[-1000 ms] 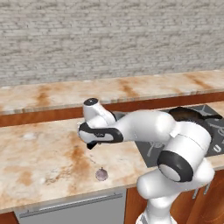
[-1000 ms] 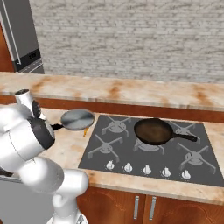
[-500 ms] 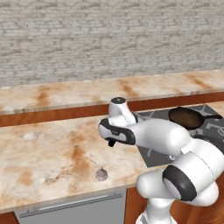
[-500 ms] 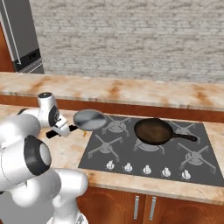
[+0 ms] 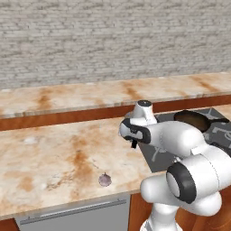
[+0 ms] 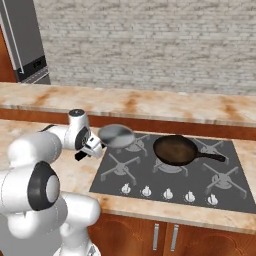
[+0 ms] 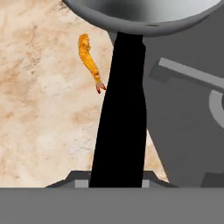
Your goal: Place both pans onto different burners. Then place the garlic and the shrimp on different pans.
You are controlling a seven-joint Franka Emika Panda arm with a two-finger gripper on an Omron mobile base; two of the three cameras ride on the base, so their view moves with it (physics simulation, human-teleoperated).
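My gripper (image 6: 93, 148) is shut on the black handle (image 7: 121, 122) of the silvery steel pan (image 6: 116, 135). The pan hangs over the left edge of the cooktop (image 6: 150, 176), by its back-left burner (image 6: 138, 146). The dark pan (image 6: 174, 150) sits on the back middle burner, handle pointing right; it also shows behind the arm (image 5: 191, 119). The garlic (image 5: 104, 179) lies on the counter near its front edge, left of the arm. The orange shrimp (image 7: 89, 61) lies on the counter just beside the held handle, below the steel pan's rim (image 7: 144, 15).
White knobs (image 6: 167, 192) line the cooktop's front. A raised counter ledge (image 6: 150, 105) and a brick wall run along the back. A steel fridge (image 6: 22, 45) stands at the far left. The front-left burner (image 6: 118, 164) is bare.
The arm has swung right, carrying the steel pan from over the counter to the cooktop's left side. Garlic and dark pan have not moved.
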